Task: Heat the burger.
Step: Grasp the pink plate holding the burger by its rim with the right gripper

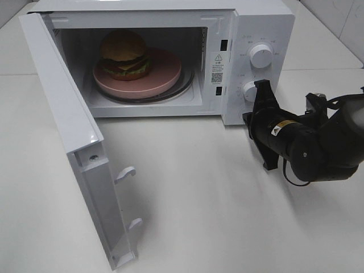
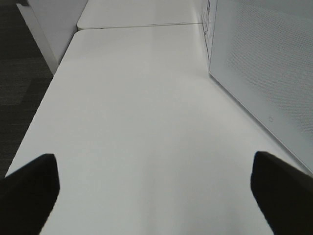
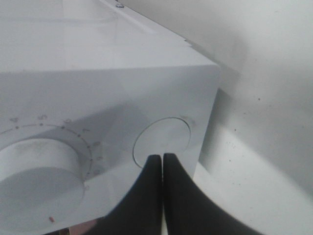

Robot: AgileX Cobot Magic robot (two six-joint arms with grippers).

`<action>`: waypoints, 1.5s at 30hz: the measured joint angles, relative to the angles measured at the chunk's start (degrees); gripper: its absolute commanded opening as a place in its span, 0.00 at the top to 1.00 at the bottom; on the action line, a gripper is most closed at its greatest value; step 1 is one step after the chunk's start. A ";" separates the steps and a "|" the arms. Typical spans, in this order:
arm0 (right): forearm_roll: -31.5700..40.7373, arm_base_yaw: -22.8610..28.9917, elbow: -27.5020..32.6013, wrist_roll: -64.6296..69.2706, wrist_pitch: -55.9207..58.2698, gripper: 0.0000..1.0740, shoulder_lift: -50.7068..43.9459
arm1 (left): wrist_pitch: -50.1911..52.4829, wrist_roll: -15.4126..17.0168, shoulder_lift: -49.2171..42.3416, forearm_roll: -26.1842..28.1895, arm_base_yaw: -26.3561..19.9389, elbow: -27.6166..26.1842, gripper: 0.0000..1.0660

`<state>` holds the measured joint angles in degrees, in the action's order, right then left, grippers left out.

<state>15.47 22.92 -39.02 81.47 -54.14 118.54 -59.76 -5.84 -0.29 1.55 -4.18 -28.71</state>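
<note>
Likely soft, light and loosely stacked, the burger (image 1: 124,54) sits on a pink plate (image 1: 165,77) inside the open microwave (image 1: 267,23), well apart from the right hand (image 3: 162,159), pinched together at the panel (image 1: 236,68), while the left hand (image 2: 154,183) gapes empty; grip the plate's rim.

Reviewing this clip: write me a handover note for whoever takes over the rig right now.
Left gripper: open, empty, over the table beside the open door.
Right gripper: shut, holding nothing, fingertips at a round control on the microwave panel; contact unclear.
Things: the burger sits on the pink plate inside the microwave.
Done: burger loaded.
Left: close the door, then set the controls to heat.
</note>
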 measured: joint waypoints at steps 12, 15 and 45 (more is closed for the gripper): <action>0.29 0.00 6.70 -6.30 0.00 0.97 -6.42 | 0.00 0.00 0.00 0.00 0.00 0.00 0.05; 0.92 0.00 8.88 -13.24 0.74 0.97 -9.85 | 0.00 0.00 0.00 0.00 0.00 0.00 0.05; 7.85 0.00 12.55 -105.60 58.79 0.57 -37.70 | 0.00 0.00 0.00 0.00 0.00 0.00 0.05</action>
<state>23.32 22.92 -26.47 -24.12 4.64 80.84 -59.76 -5.84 -0.29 1.55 -4.18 -28.71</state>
